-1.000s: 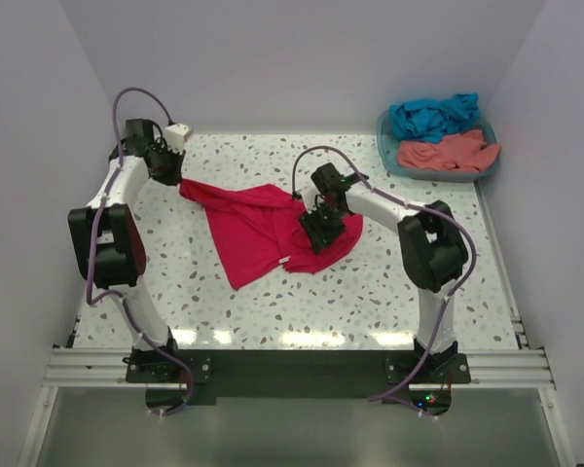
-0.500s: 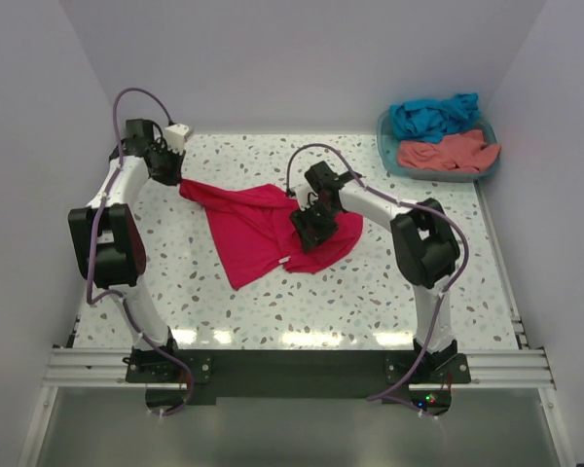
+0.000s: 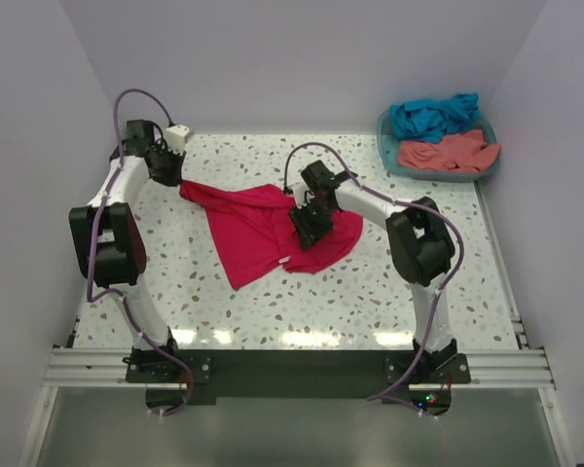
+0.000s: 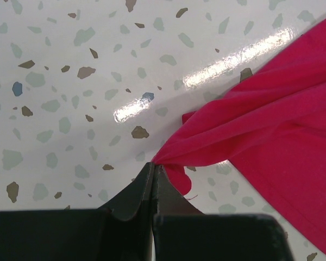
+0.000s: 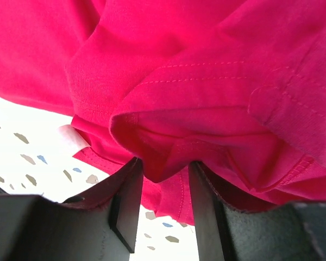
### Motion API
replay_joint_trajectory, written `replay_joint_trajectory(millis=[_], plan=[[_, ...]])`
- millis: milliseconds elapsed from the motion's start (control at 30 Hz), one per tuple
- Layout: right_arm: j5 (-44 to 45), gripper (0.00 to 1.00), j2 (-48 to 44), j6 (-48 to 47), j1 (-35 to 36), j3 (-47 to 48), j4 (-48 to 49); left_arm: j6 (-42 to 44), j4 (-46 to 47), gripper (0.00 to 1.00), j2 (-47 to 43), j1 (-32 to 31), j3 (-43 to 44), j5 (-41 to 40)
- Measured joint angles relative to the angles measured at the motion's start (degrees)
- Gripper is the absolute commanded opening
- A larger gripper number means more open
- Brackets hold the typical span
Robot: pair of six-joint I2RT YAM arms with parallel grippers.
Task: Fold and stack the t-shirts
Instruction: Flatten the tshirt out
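The crimson-pink t-shirt [image 3: 258, 229] lies crumpled on the speckled table, drawn out to a point at its back left corner. My left gripper [image 3: 175, 175] is shut on that corner; in the left wrist view the closed tips [image 4: 153, 166] pinch the cloth [image 4: 271, 125] well above the table. My right gripper [image 3: 307, 226] is over the shirt's right part. In the right wrist view its jaws [image 5: 164, 174] stand apart with a hanging fold of the shirt [image 5: 195, 65] between them. The teal-blue t-shirt [image 3: 433, 115] and the salmon-coral t-shirt [image 3: 443, 151] lie bunched in the basket.
The teal plastic basket [image 3: 384, 146] sits at the back right corner. A small white box [image 3: 178, 131] sits on the left arm's wrist. A white label [image 5: 73, 138] shows at the shirt's hem. Walls close in the table at the back and on both sides.
My right gripper has moved a little left over the shirt, and the right arm's elbow has swung with it. The left gripper and its held corner have not moved.
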Motion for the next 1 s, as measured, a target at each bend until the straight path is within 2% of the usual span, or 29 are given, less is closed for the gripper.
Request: replay_joint_trajectory(millis=[167,267,367,400,500,800,1000], plan=[[0.6,0.47,0.0,0.7,0.0,1.2,0.0,0.0,0.0,0.00,0.0,0.1,0.0,0.0],[0.7,0.43,0.0,1.0,0.0,2.6,0.0,0.0,0.0,0.00,0.0,0.3,0.0,0.0],[0.8,0.29,0.0,1.2,0.0,3.3,0.0,0.0,0.0,0.00,0.0,0.3,0.0,0.0],[0.8,0.19,0.0,1.2,0.0,3.5,0.0,0.0,0.0,0.00,0.0,0.3,0.0,0.0],[0.8,0.00,0.1,1.3,0.0,3.5,0.0,0.0,0.0,0.00,0.0,0.3,0.0,0.0],[0.7,0.00,-0.9,-1.0,-1.6,2.7,-0.4,0.0,-0.9,0.00,0.5,1.1,1.2,0.6],[1.7,0.00,-7.6,-6.5,-10.3,3.3,-2.8,0.2,-3.4,0.00,3.0,4.0,9.7,3.8]])
